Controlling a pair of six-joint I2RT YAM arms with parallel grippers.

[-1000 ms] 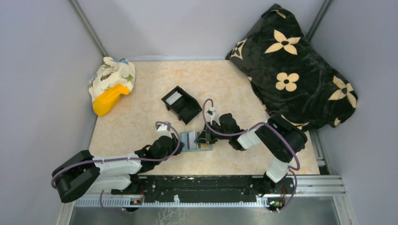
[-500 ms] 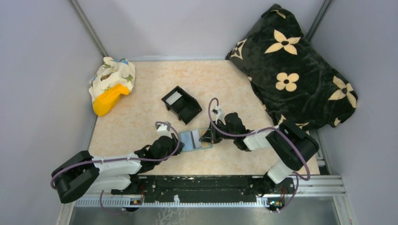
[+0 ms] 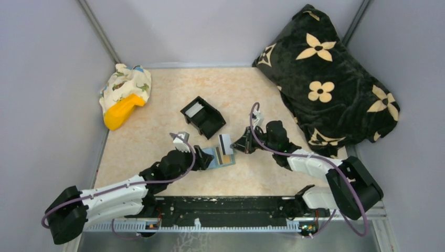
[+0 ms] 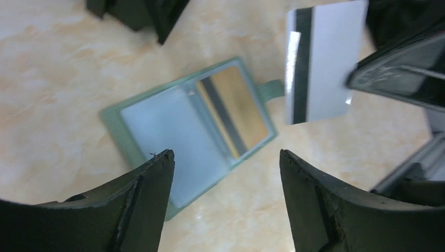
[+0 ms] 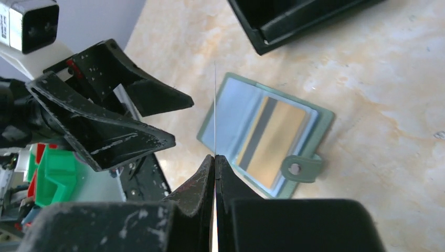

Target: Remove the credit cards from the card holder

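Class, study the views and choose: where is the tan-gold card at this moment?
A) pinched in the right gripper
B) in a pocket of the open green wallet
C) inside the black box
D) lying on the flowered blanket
B: the tan-gold card sits in a pocket of the opened card holder, while the right gripper pinches only the whitish card.

2 black-and-white arms (image 3: 116,192), purple cables (image 3: 253,134)
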